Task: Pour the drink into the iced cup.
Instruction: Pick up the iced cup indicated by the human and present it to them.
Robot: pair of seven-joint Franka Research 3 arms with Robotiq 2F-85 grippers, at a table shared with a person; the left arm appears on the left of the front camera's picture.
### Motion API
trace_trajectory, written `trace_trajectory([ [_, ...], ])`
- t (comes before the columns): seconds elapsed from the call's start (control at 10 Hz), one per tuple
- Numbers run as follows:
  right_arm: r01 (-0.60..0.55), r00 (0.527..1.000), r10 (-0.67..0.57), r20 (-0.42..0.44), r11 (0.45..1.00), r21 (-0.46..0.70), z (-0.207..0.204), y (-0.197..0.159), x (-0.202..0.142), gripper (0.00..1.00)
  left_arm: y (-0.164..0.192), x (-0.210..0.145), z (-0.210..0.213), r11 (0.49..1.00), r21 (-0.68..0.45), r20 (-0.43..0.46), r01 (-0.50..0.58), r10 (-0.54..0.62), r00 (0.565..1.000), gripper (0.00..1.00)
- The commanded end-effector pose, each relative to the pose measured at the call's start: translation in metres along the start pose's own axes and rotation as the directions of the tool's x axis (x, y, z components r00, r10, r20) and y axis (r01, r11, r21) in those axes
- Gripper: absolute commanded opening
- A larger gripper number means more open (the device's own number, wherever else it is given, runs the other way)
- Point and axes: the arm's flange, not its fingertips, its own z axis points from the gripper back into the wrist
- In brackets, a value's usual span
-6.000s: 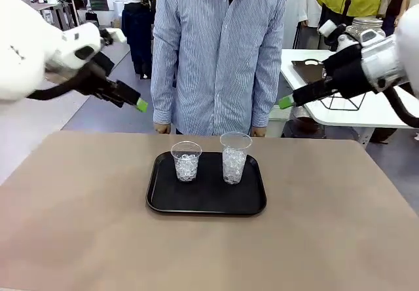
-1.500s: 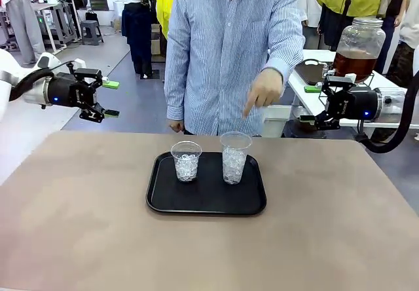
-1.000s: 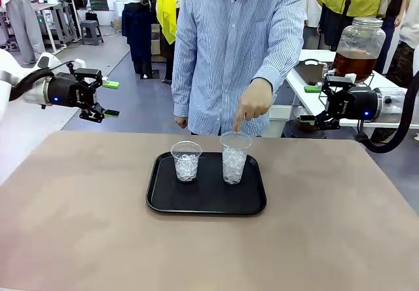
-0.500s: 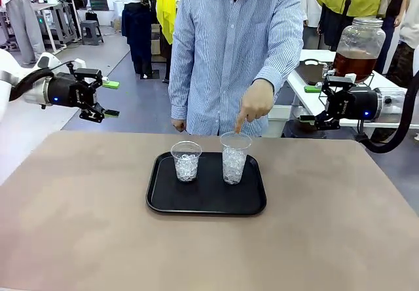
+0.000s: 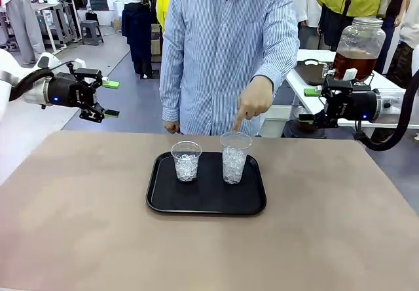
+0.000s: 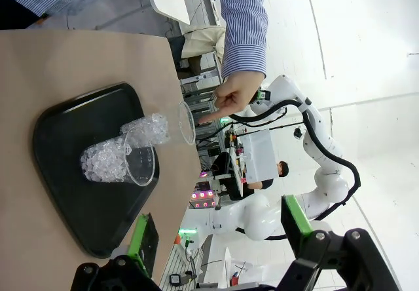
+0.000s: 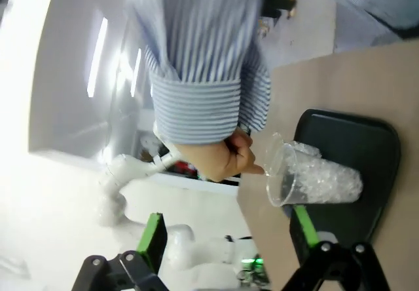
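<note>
Still, the person's pointing finger (image 5: 240, 120) hovered just above the taller clear plastic cup of ice (image 5: 234, 158), which stood beside a shorter iced cup (image 5: 186, 161) on the black tray (image 5: 206, 203). The left robot hand (image 5: 110, 99) stayed spread and empty. The right robot hand (image 5: 308, 105), also spread and empty, had moved outward. The amber drink (image 5: 353, 65) sat in a rounded glass jar (image 5: 359, 35) behind it.

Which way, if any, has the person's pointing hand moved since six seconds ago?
Yes: the hand came up from the table edge to point over the taller cup.
</note>
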Motion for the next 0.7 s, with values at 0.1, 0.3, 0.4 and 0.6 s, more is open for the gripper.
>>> trace_trajectory([
  [0.1,-0.425,0.903,0.425,-0.058,0.905,0.017,-0.006,-0.013,-0.021,1.00,-0.001,-0.001,0.000,1.000,0.003,0.003,0.006,-0.006,1.000,1.00],
  [0.3,-0.560,0.818,0.558,-0.141,0.828,0.030,-0.009,-0.022,-0.025,1.00,-0.001,-0.001,0.000,1.000,0.003,0.003,0.006,-0.006,1.000,1.00],
  [0.4,-0.592,0.789,0.590,-0.168,0.805,0.046,-0.006,-0.022,-0.026,1.00,-0.001,-0.001,0.000,1.000,0.003,0.003,0.006,-0.006,1.000,1.00],
  [0.6,-0.552,0.821,0.549,-0.158,0.833,0.029,-0.007,-0.018,-0.024,1.00,-0.001,-0.001,0.000,1.000,0.003,0.003,0.006,-0.006,1.000,1.00],
])
